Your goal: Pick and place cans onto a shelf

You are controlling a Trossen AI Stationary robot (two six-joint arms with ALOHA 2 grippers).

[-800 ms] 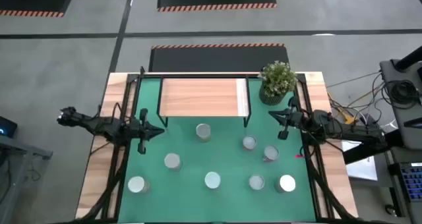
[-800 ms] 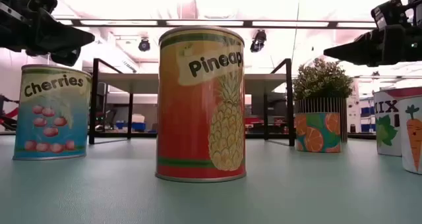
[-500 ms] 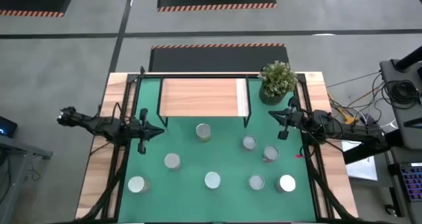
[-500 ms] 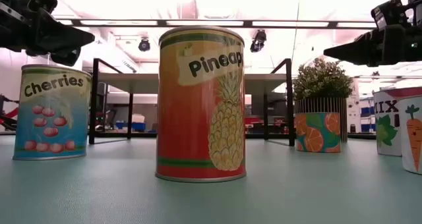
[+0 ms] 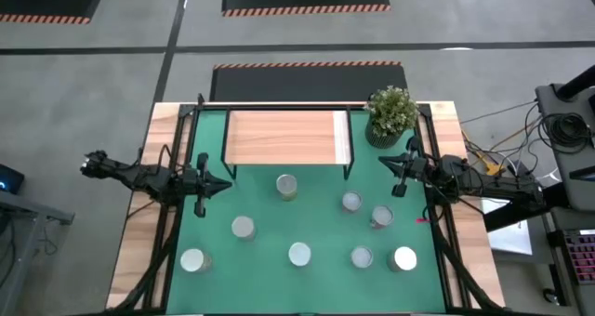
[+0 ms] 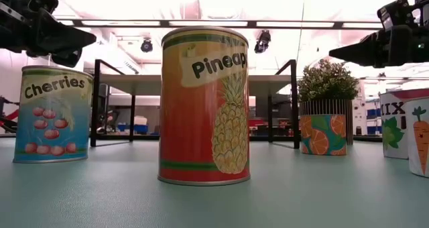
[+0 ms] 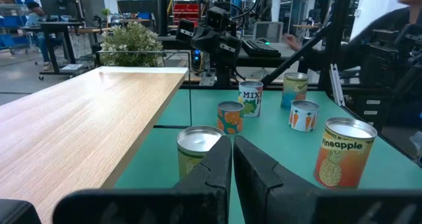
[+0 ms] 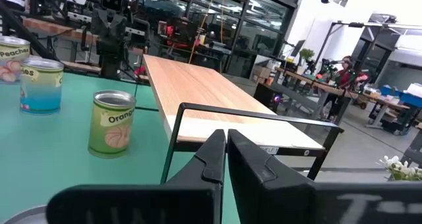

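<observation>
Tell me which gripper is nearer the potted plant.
Right. The right gripper hangs just in front of the potted plant, at the mat's right edge. The left gripper is across the table at the left edge, by the shelf's left end.

cans loose, shelf bare

8 cans (image 5: 299, 254) stand upright on the green mat, silver tops up, scattered in front of the shelf (image 5: 282, 137). the low light-wood shelf on thin black legs sits at the mat's far edge, nothing on it.
</observation>
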